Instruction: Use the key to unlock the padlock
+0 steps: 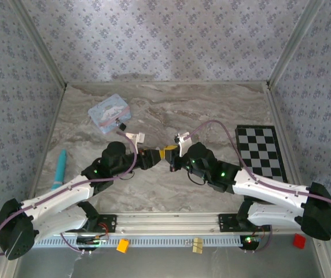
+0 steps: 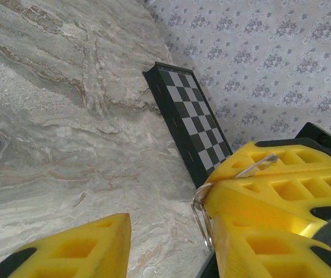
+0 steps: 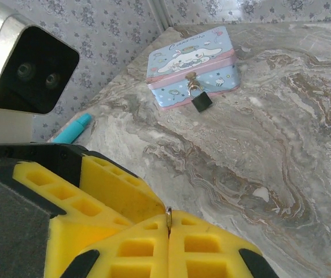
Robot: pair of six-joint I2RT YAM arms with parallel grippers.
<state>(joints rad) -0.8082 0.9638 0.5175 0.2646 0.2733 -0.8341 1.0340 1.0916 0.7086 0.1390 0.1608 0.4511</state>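
**Key pinched mid-counter, padlock away to the far left**

Two robot arms meet nose to nose above the middle of a marbled grey counter. The right jaws are pressed together. A sliver of metal, taken to be the key, is pinched in the seam between their yellow fingers, and a thin wire loop hangs from that seam. The left jaws stand partly spread around the pinch, one finger well apart from the rest, with nothing visibly gripped.

The padlock is a tiny black block at the front of a light-blue cartoon tin. Its shackle is hooked through the tin's clasp and its body rests on the counter just beside the tin's wall. From the jaws it lies toward the far left corner, well apart (the left arm's side, so that arm looks the nearer). Its long axis runs from the clasp out toward the middle of the counter, so its bottom end probably faces the arms.

The keyhole cannot be made out. Nor can the key's blade or which way it points, since the fingers cover nearly all of it. A teal pen-like stick lies at the left edge and a chequered board at the right.
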